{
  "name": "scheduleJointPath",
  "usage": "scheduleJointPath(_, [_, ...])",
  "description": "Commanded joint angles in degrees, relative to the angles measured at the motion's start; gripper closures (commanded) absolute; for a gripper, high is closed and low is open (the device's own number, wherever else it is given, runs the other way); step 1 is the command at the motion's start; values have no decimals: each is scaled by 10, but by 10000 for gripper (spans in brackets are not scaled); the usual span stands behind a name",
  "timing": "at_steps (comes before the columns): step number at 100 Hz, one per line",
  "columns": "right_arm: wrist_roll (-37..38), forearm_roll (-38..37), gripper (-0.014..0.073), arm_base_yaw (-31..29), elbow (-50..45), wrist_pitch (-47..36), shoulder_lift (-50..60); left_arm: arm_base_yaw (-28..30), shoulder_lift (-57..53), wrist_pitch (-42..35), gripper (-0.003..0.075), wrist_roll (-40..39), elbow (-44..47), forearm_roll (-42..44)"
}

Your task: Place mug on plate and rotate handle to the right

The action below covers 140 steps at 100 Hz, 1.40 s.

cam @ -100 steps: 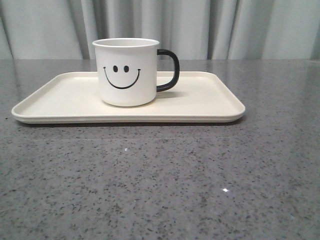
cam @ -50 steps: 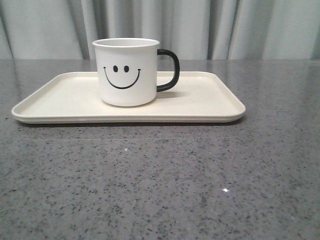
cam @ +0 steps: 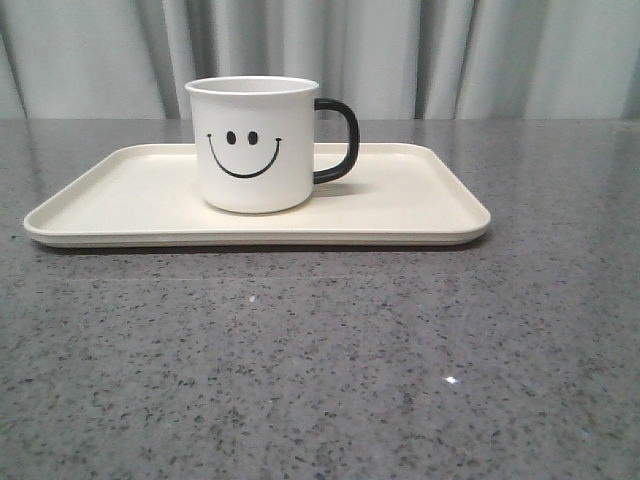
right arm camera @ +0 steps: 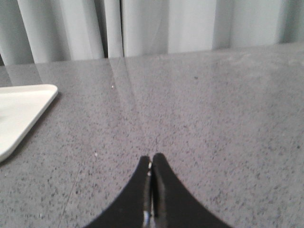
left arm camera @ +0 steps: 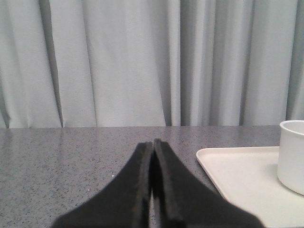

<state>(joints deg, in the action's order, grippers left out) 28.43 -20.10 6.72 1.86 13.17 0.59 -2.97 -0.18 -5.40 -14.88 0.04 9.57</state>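
Background: pale grey curtain behind a speckled grey worktop.
Front view: the mug stands upright on the plate, a little left of its middle, smiley face toward the camera; the handle points to 3 o'clock. Neither arm shows here.
Left wrist view: left gripper is pressed together, holding nothing; the mug's white wall and the plate lie apart from it.
Right wrist view: right gripper likewise closed and empty; only a plate corner shows.
Handling: the mug looks rigid, glossy, probably slippery and breakable; I judge the rim wall or the handle loop the safest hold.
Progress: both steps appear done.
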Motion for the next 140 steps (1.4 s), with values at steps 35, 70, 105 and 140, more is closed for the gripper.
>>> scheduleJointPath(35, [0, 16, 713, -3, -1, -66, 12, 2, -17, -46, 740, -5, 6, -6])
scheduleJointPath(70, [0, 29, 713, -3, -24, -71, 12, 2, -17, -46, 740, -5, 6, -6])
scheduleJointPath(105, [-147, 157, 713, -3, -34, -80, 12, 2, -17, -46, 740, -5, 6, -6])
scheduleJointPath(140, [-244, 217, 713, -3, -34, -81, 12, 2, -17, -46, 740, -5, 6, -6])
